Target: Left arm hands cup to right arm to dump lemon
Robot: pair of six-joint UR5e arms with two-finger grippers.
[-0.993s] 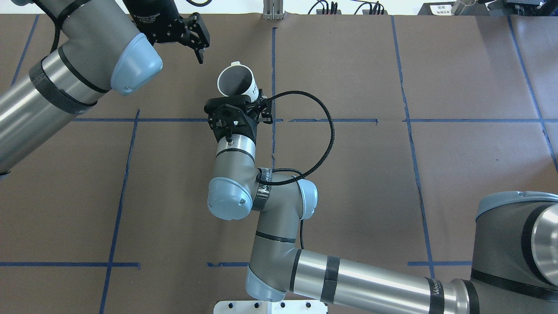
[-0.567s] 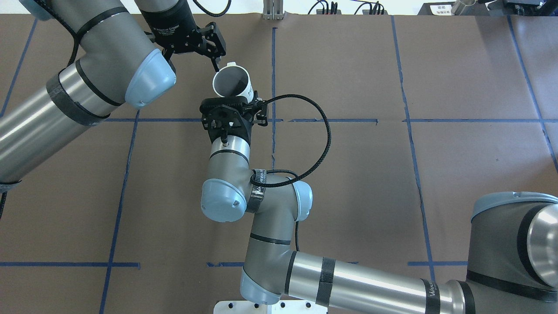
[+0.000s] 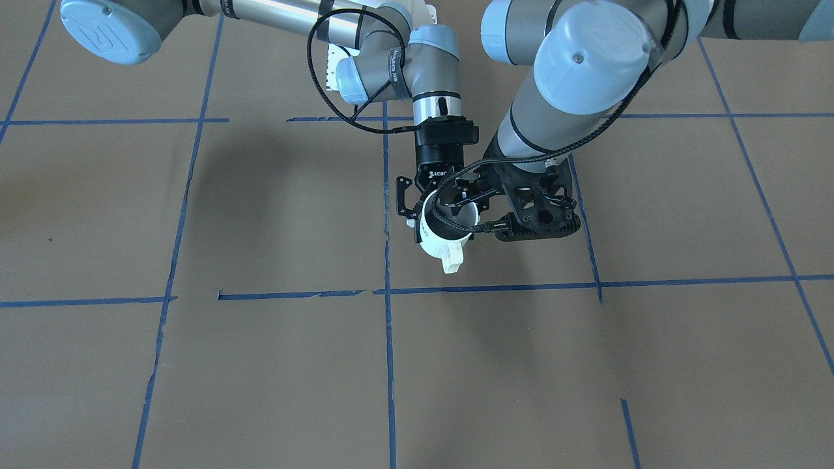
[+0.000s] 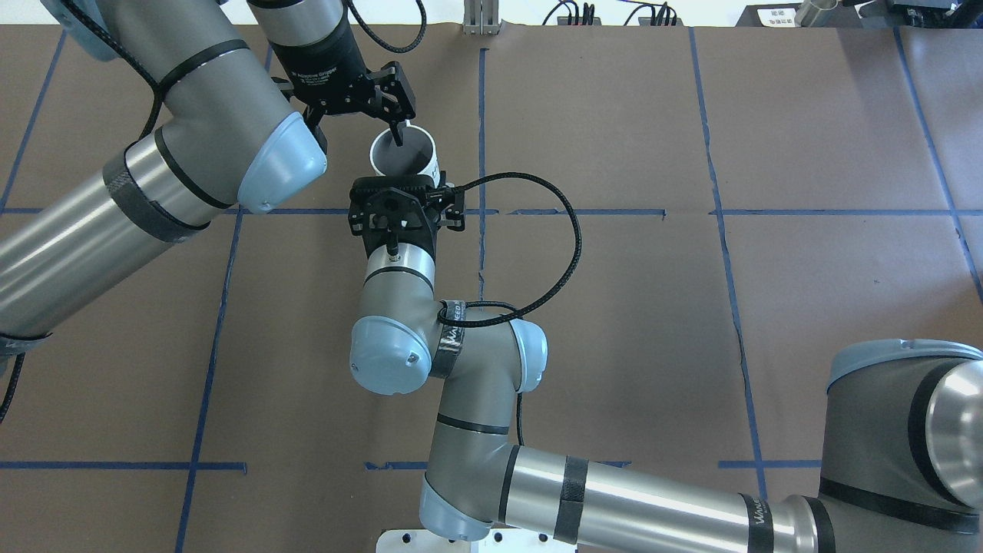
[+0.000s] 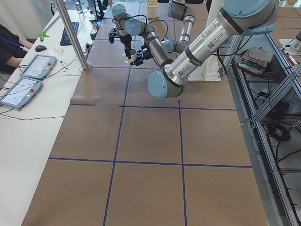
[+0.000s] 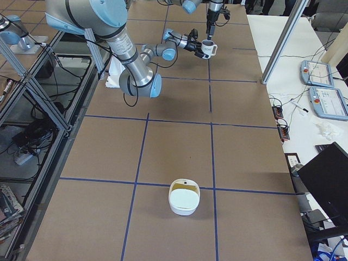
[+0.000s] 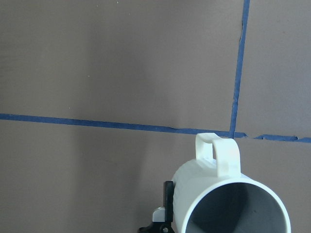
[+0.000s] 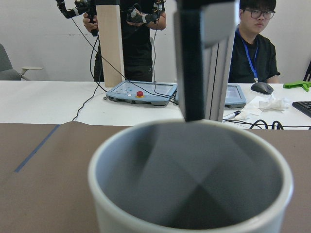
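The cream-white cup (image 4: 421,157) is held above the table, mouth up, its handle (image 3: 453,260) pointing away from the robot. My right gripper (image 4: 402,188), the one lettered ROBOTIQ, is shut on the cup's body from the robot's side. My left gripper (image 4: 357,127) is open and reaches down over the cup. One of its fingers (image 4: 398,127) hangs at the far rim, and that finger also shows in the right wrist view (image 8: 190,73). The cup's inside (image 8: 194,179) shows only grey where I can see it. No lemon is in view.
A white bowl (image 6: 184,202) with a yellowish inside stands on the brown table near the robot's right end. Blue tape lines (image 4: 482,115) cross the table. Operators with control tablets (image 8: 141,92) are at the white bench beyond the far edge.
My left gripper has come right and down, from well apart from the cup to its rim. My right arm has carried the cup a little to the left.
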